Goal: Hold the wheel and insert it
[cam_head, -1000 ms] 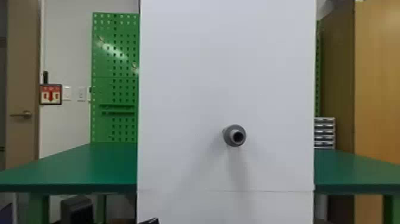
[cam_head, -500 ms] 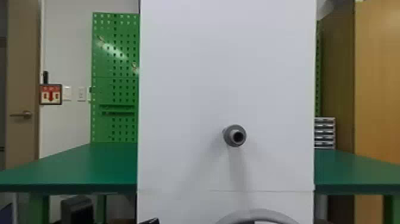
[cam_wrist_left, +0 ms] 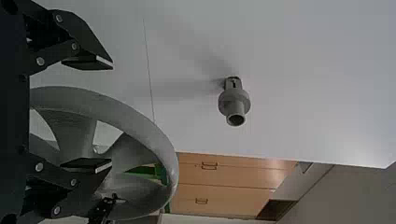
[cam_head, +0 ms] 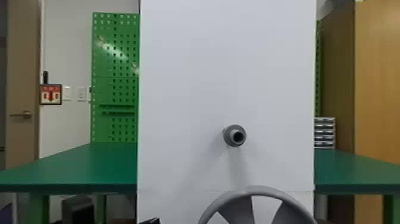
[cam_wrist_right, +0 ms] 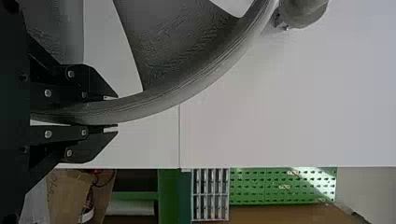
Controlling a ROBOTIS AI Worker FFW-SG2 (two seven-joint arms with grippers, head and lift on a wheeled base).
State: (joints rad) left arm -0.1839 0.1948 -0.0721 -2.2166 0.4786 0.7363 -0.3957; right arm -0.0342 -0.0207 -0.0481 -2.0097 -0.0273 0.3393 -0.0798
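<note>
1. A gray wheel, its spokes broad and its rim rounded, rises from the bottom edge of the head view before a tall white panel. It sits below the gray peg jutting from the panel and is well apart from it.

2. The right gripper pinches the wheel by its rim, one of its two black fingers on either side, as the right wrist view shows.

3. At the head view's bottom edge, a black tip of the left gripper appears to the left of the wheel. In the left wrist view, that gripper has its fingers spread wide, with nothing clasped; the wheel stands just beyond, partly overlapped by one finger.

4. The peg carries a wide collar and ends in an open, hollow tip. Nothing is mounted on it, and shadows fall across the panel beneath it.

5. A green desk extends on both sides of the panel, backed at left by a green pegboard. A small drawer unit stands just beside the panel's right edge, near a tall wooden cabinet. At far left are a door and a red-and-white sign.
</note>
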